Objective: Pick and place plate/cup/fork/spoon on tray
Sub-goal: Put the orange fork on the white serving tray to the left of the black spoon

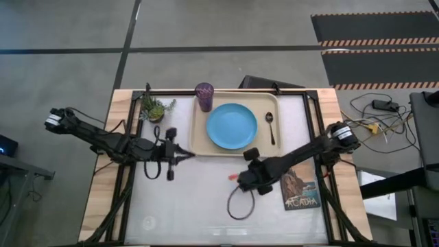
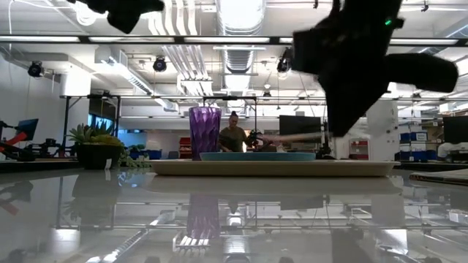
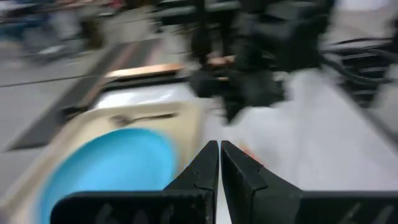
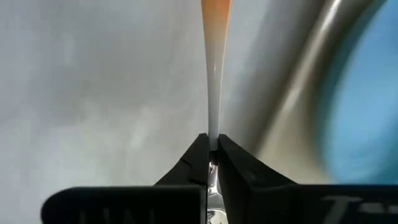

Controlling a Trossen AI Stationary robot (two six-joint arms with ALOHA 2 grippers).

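The beige tray (image 1: 199,140) lies at the table's far middle. On it are the light-blue plate (image 1: 232,126), the purple cup (image 1: 204,96) at its far left corner, and the dark spoon (image 1: 270,127) to the right of the plate. My right gripper (image 1: 241,177) is just off the tray's near edge, shut on the orange-handled fork (image 1: 234,176). My left gripper (image 1: 186,156) is shut and empty by the tray's near left corner; it also shows in the left wrist view (image 3: 219,155). My right gripper pinches the fork's silver metal part (image 4: 213,144) between its two fingers. The fingers come from the table's right, pointing steeply down. The fork lies across them, its orange handle (image 4: 216,12) pointing away toward the left. In the low view the fork (image 2: 292,136) hangs about level, clear of the table.
A small potted plant (image 1: 154,108) stands left of the tray. An "ACADIA" card (image 1: 300,189) is at the near right, under my right arm. A black cable loop (image 1: 240,202) hangs from my right gripper. The near half of the table is bare white.
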